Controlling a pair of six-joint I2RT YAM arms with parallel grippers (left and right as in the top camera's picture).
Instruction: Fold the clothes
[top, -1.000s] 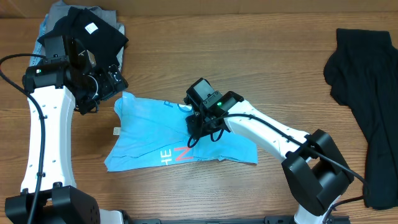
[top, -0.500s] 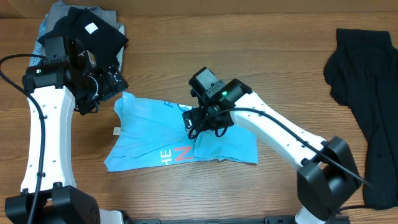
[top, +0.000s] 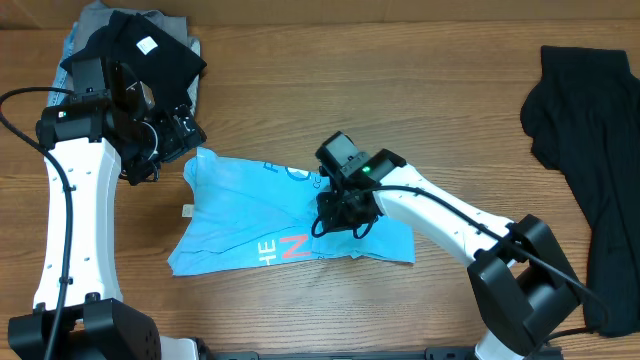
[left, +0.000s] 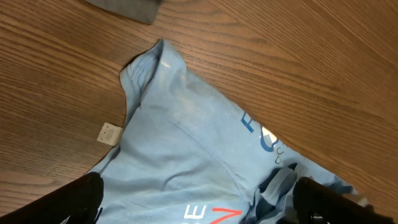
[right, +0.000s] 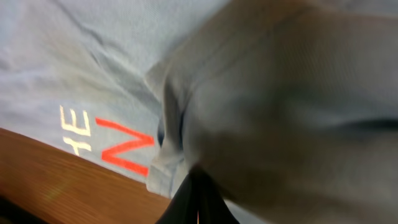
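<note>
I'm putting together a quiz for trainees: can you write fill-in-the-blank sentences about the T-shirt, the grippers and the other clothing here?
1. The right gripper is ___ on a bunched fold of the light blue T-shirt.
2. The left gripper has its jaws ___.
3. The garment by the right edge of the table is ___ in colour.
Missing words: shut; open; black.

Left arm: long white shells, black joints, squat black base. Carries thin black cable down white link. Left gripper all black; fingers blunt, matte.

Right arm: same white shells, bulky black elbow, black cable along top. Shows green light on black wrist block. Right gripper black; fingertips dark, tapered.
</note>
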